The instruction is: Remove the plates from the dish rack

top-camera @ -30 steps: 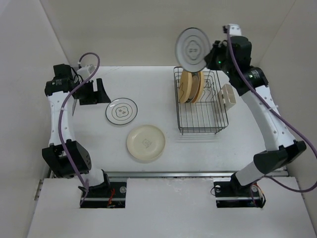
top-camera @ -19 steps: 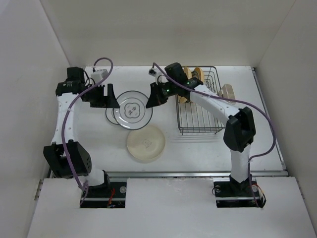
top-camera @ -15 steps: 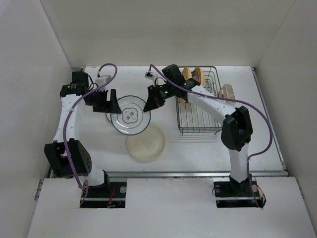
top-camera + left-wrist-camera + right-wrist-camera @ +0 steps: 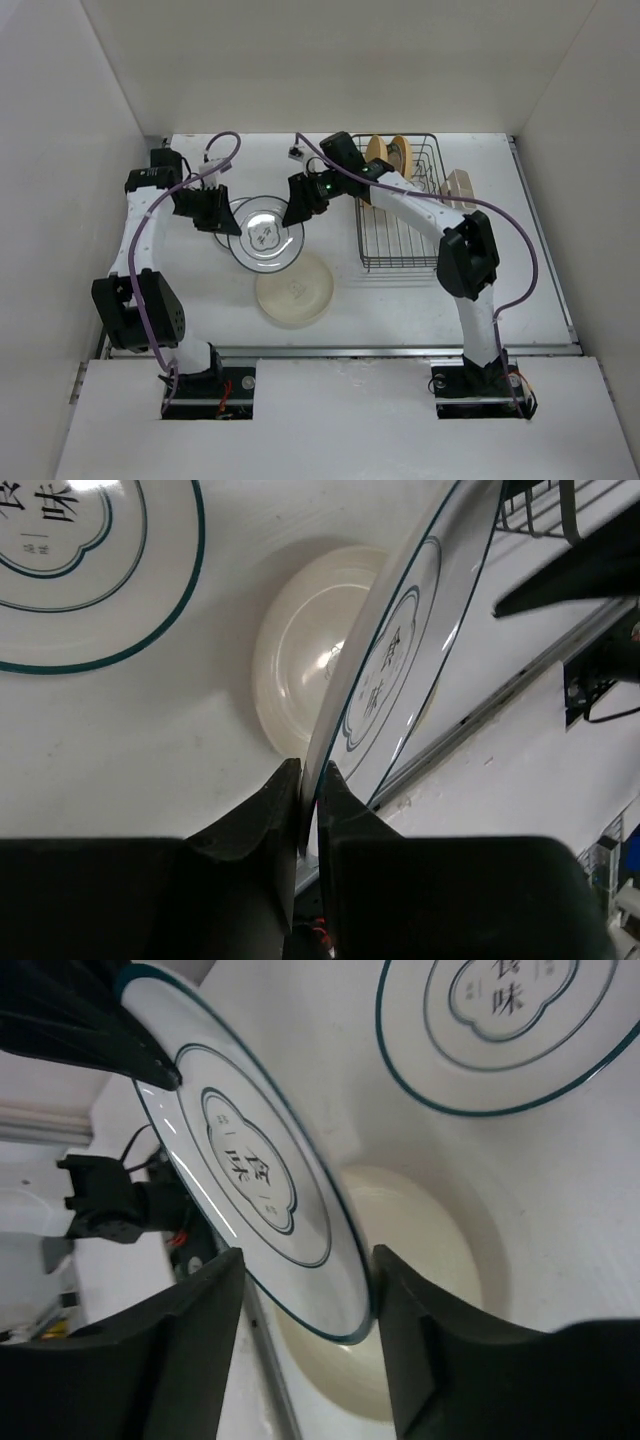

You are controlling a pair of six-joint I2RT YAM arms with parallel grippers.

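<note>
A white plate with thin dark rings (image 4: 266, 234) hangs tilted over the table, between both grippers. My left gripper (image 4: 229, 221) is shut on its left rim, which is pinched between the black fingers (image 4: 308, 792). My right gripper (image 4: 305, 1310) is open: its fingers straddle the opposite rim, the plate's edge lying close to one finger (image 4: 415, 1330). Under the held plate, a second ringed plate (image 4: 90, 570) lies flat on the table. A cream plate (image 4: 295, 288) lies in front of it. In the dish rack (image 4: 405, 225), two yellow-tan plates (image 4: 388, 150) stand upright at the far end.
A beige caddy (image 4: 459, 187) hangs on the rack's right side. The right arm reaches leftward across the rack's back left corner. White walls close in the table on the left, back and right. A metal rail (image 4: 400, 350) runs along the near edge.
The right arm brought the ringed plate from above the rack leftward and down over the table. The left gripper moved in and shut on its rim. The right gripper opened.
</note>
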